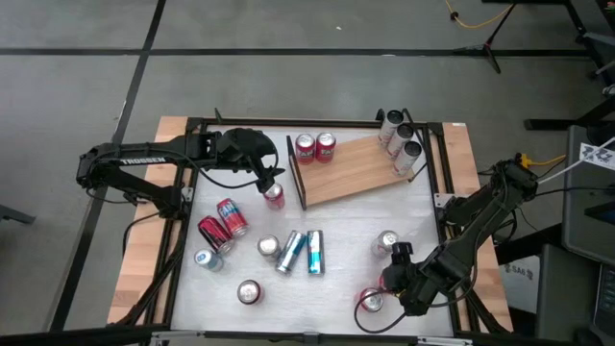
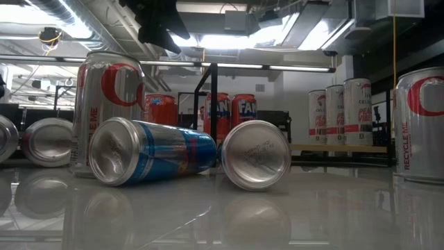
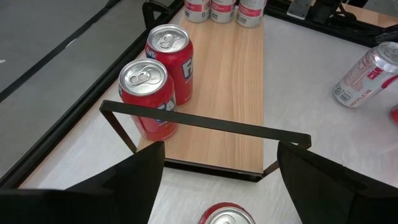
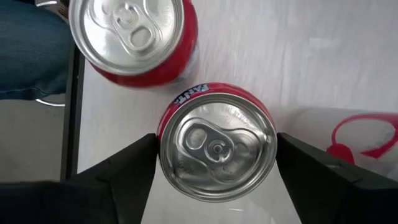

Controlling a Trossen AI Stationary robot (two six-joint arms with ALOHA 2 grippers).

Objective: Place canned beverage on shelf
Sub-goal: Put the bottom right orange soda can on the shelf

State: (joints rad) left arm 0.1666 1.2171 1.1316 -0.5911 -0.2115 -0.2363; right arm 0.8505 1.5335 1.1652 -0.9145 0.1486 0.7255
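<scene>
1. Shelf (image 1: 351,171): a wood-grain board lying flat on the white table (image 1: 336,288) toward its far edge, angled, with a thin dark rail (image 3: 205,121) at the short end nearer the left arm.
2. On the shelf: two red cans (image 1: 315,147) upright just behind the rail; three white cans (image 1: 401,144) upright at the opposite end, near the table's far right corner.
3. Left gripper (image 1: 272,178): above a red can (image 1: 275,196) standing on the table just in front of the rail. Jaws part open, well above the can top; they do not touch it.
4. Right gripper (image 1: 380,288): at the near right corner, jaws wide, flanking an upright red can (image 4: 214,143); contact not clear. A second red can (image 4: 134,37) stands just beside it.
5. Loose cans across the table middle: two blue cans (image 1: 303,252) lying down, further red and silver ones.
</scene>
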